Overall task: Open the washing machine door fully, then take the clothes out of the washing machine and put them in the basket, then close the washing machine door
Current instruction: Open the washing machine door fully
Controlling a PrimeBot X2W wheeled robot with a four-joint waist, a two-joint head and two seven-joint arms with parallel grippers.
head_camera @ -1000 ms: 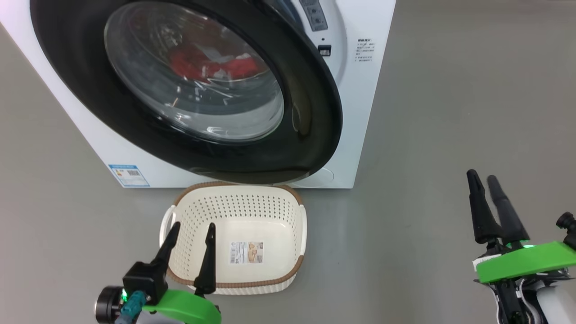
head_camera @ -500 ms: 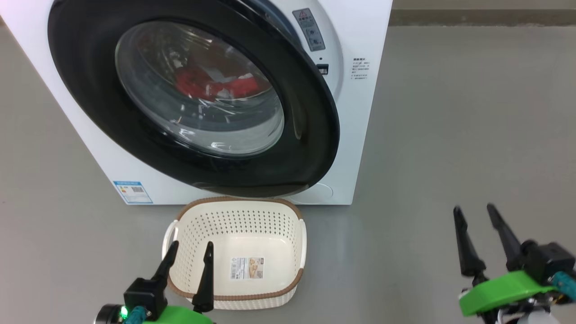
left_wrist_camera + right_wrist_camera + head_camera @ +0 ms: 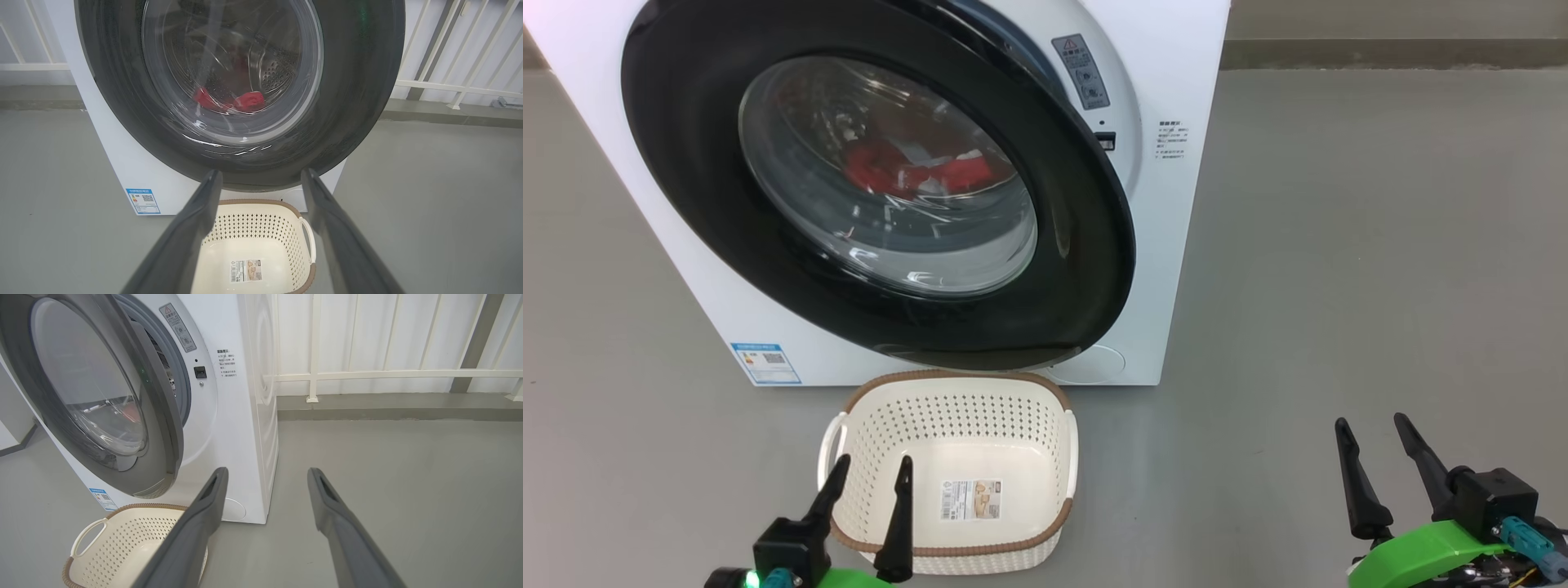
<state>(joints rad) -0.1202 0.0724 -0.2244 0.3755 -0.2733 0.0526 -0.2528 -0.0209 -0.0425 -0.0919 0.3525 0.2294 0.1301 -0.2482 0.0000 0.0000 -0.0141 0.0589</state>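
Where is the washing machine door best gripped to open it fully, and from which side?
Probably the free right edge of the washing machine door, approached from the right with the right gripper: the door stands ajar on that side, leaving a gap behind its black rim for the fingers.

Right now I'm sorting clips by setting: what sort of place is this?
Likely a laundry area or a mock-up of one: a white front-loading washing machine on grey floor, a basket before it, white railing behind.
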